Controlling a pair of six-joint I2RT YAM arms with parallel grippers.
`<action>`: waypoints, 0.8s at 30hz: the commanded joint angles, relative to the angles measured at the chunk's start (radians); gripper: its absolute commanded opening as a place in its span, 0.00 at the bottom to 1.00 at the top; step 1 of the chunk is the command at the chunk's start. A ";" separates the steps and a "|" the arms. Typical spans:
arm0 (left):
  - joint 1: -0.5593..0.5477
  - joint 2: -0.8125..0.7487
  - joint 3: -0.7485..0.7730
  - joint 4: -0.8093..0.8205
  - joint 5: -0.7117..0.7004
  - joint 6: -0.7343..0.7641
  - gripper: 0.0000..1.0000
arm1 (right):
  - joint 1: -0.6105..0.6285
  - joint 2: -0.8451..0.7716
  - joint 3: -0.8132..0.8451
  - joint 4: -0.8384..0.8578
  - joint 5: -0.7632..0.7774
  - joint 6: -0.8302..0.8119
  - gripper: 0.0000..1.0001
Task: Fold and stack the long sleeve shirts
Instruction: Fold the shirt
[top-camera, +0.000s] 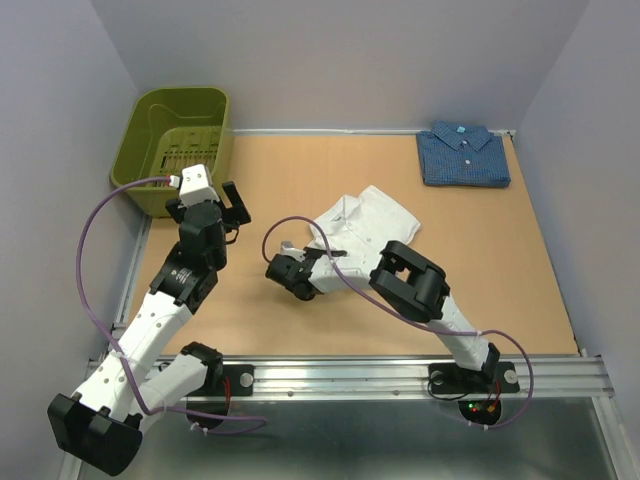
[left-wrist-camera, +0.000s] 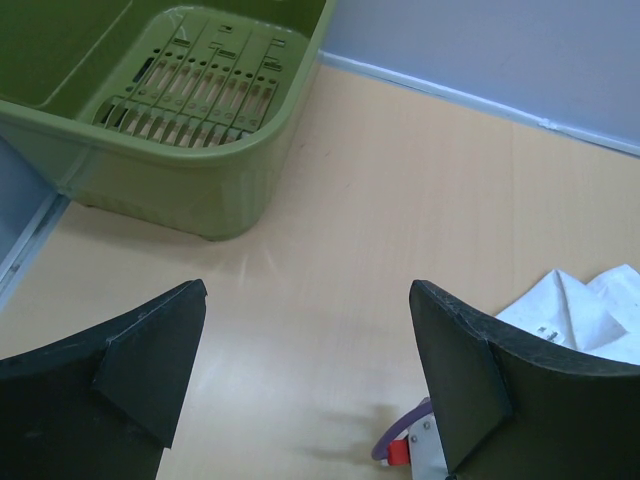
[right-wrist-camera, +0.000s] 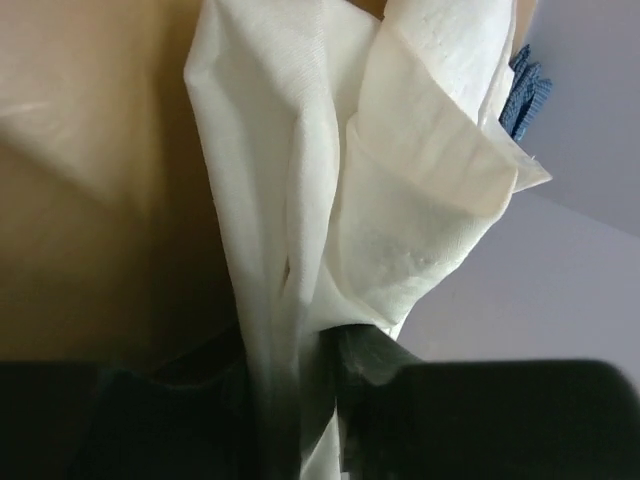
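The white long sleeve shirt (top-camera: 365, 222) lies loosely folded in the middle of the table, collar towards the left. My right gripper (top-camera: 316, 256) is at its left edge, shut on a bunch of the white cloth (right-wrist-camera: 330, 180) that runs up between its fingers (right-wrist-camera: 300, 395). The dark blue shirt (top-camera: 462, 155) lies folded at the far right corner; a sliver of it (right-wrist-camera: 525, 100) shows behind the white cloth. My left gripper (top-camera: 237, 202) hovers open over bare table left of the white shirt (left-wrist-camera: 590, 315), with nothing between its fingers (left-wrist-camera: 308, 340).
A green plastic basket (top-camera: 215, 100) stands at the far left corner, just beyond the left gripper (left-wrist-camera: 200, 170). Grey walls close off the back and both sides. A metal rail runs along the near edge (top-camera: 350, 375).
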 joint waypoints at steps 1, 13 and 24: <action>0.010 -0.020 -0.009 0.044 0.001 -0.009 0.94 | 0.057 -0.027 0.080 -0.037 -0.137 0.078 0.34; 0.016 -0.030 -0.010 0.119 0.145 -0.049 0.94 | 0.109 -0.235 0.129 -0.082 -0.420 0.198 0.62; 0.013 0.123 0.116 0.010 0.347 -0.158 0.91 | -0.118 -0.533 -0.090 -0.048 -0.594 0.411 0.51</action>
